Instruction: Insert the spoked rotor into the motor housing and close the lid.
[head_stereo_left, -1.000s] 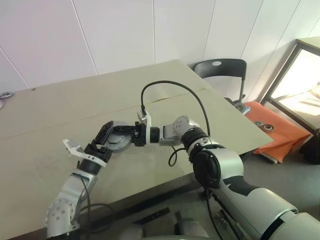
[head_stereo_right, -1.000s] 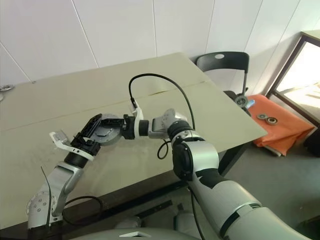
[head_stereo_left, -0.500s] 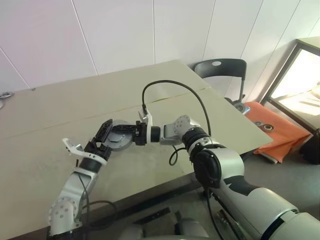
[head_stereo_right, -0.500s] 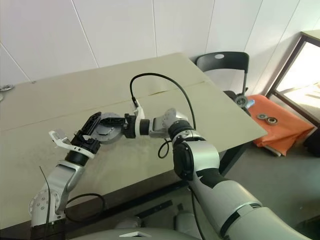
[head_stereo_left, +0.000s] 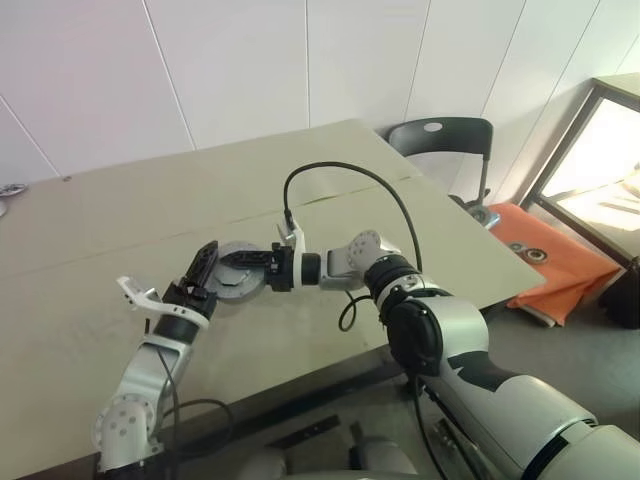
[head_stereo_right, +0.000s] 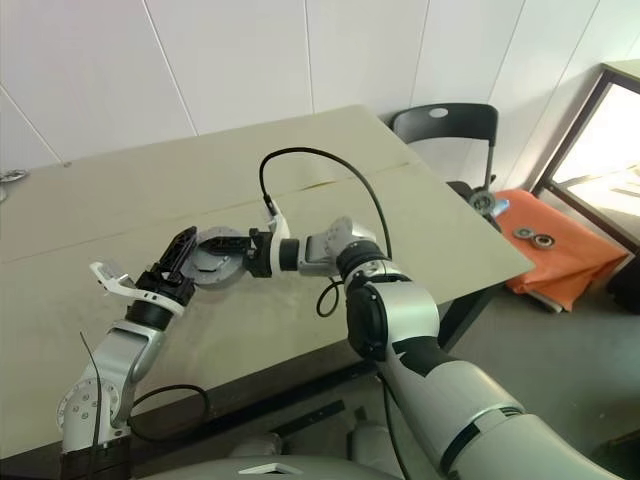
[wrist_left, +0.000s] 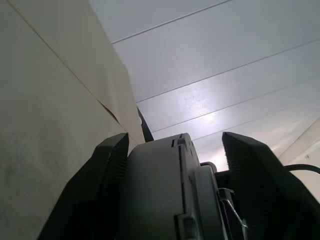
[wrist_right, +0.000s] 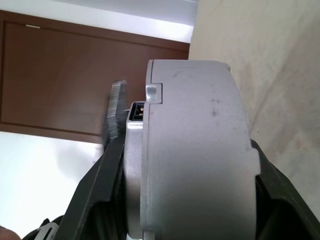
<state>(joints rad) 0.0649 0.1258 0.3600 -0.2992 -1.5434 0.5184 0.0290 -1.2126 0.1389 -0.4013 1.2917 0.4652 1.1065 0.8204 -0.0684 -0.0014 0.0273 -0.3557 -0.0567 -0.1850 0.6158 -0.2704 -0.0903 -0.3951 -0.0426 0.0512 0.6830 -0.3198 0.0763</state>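
Note:
The motor housing (head_stereo_left: 233, 281) is a round grey case held a little above the table, flat face up. My right gripper (head_stereo_left: 247, 272) reaches in from the right and is shut across its thickness; in the right wrist view the housing (wrist_right: 195, 150) sits edge-on between the black fingers (wrist_right: 100, 195). My left gripper (head_stereo_left: 206, 268) comes from the left and is closing on the opposite edge. In the left wrist view the housing (wrist_left: 160, 195) fills the space between its fingers (wrist_left: 107, 190), with a thin gap on one side. The spoked rotor is hidden. A seam runs round the housing's edge.
The beige table (head_stereo_left: 120, 210) stretches far and left of the grippers. A black cable (head_stereo_left: 340, 170) loops above my right wrist. Past the table's right corner stand a black chair (head_stereo_left: 445, 135) and an orange mat (head_stereo_left: 560, 262) with small parts on the floor.
My left gripper's fingers, spread wide a second ago, are closing in on the housing's left edge. The right gripper and the housing have stayed in place.

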